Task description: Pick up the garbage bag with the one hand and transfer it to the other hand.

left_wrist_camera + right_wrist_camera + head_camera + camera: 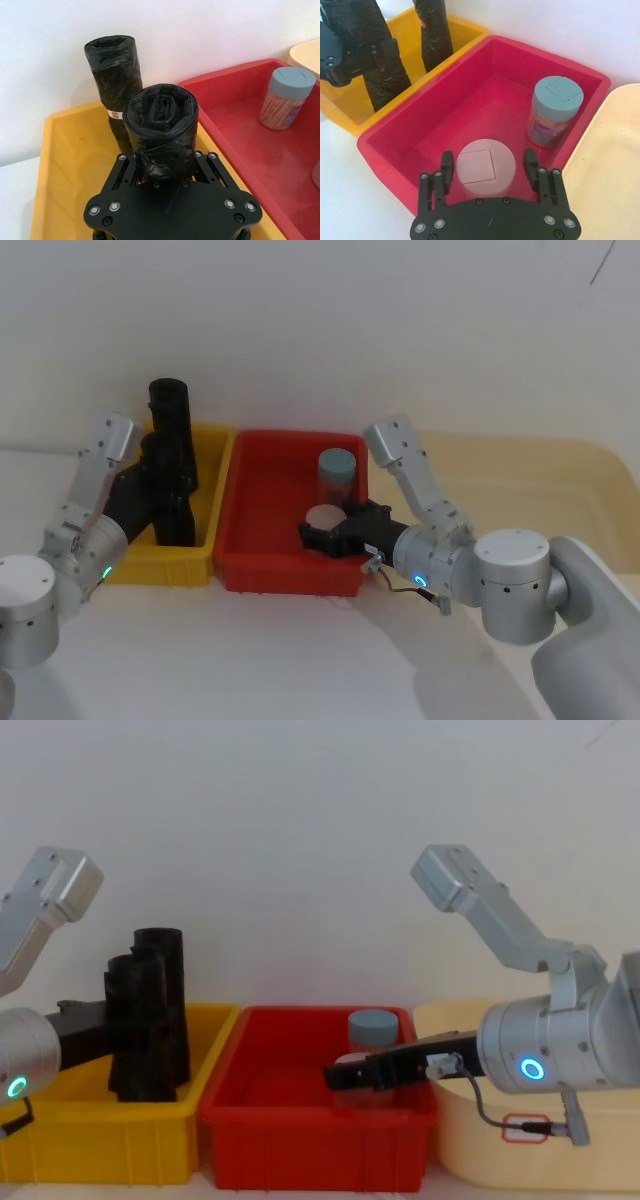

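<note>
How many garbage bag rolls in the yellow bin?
2. One garbage bag is gripped by the left claw, in the yellow bin; the second garbage bag stands free behind it.

We're seeing the garbage bag [161,117] reading crinkly black, same as the second roll [114,65], which is wearing a white band with a red mark. We're logging a yellow bin [165,567], a red bin [290,575] and a cream tray [610,165]. The jars are showing a grey-blue lid [557,95] and a pink lid [485,167]. The left gripper [165,162] and right gripper [488,160] are both reading black. We're seeing the green ring light [106,572] glowing on the silver left arm and the blue ring light [420,580] on the silver right one.
</note>
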Controlling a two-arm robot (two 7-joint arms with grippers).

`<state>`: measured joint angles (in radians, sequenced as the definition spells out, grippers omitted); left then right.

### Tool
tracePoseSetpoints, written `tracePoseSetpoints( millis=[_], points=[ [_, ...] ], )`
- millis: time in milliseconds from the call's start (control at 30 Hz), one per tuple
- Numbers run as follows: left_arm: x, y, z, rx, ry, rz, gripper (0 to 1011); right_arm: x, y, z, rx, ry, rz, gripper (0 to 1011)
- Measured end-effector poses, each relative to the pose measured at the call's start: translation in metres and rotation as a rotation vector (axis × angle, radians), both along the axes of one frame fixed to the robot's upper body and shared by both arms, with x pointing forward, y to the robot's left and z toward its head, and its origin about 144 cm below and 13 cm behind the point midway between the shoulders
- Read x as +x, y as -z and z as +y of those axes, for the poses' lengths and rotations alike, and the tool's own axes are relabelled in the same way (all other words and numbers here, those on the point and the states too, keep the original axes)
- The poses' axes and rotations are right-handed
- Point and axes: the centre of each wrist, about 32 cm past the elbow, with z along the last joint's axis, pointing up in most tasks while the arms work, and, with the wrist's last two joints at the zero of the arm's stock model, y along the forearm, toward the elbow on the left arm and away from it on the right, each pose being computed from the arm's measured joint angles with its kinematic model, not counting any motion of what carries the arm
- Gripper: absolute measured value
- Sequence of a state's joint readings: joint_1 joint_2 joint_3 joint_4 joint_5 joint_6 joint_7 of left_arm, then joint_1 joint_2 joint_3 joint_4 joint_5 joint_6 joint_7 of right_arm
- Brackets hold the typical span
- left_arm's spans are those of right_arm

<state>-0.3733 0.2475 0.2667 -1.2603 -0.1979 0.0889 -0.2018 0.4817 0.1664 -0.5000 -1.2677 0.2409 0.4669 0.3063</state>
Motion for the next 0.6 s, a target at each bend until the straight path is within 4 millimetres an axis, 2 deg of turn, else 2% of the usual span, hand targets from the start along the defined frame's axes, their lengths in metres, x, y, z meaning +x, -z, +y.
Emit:
tracePoseSetpoints(
  millis=[267, 600],
  points=[
    [0.0, 0.0, 0.0, 0.0, 0.0, 0.0, 376, 0.0003, 0.0008, 0.0001, -0.002, 0.0, 0.001, 652],
    [0.0, 0.0, 0.0, 0.0, 0.0, 0.0, 376, 0.0006, 0.0011, 0.0004, -0.004, -0.001, 0.001, 647]
  ],
)
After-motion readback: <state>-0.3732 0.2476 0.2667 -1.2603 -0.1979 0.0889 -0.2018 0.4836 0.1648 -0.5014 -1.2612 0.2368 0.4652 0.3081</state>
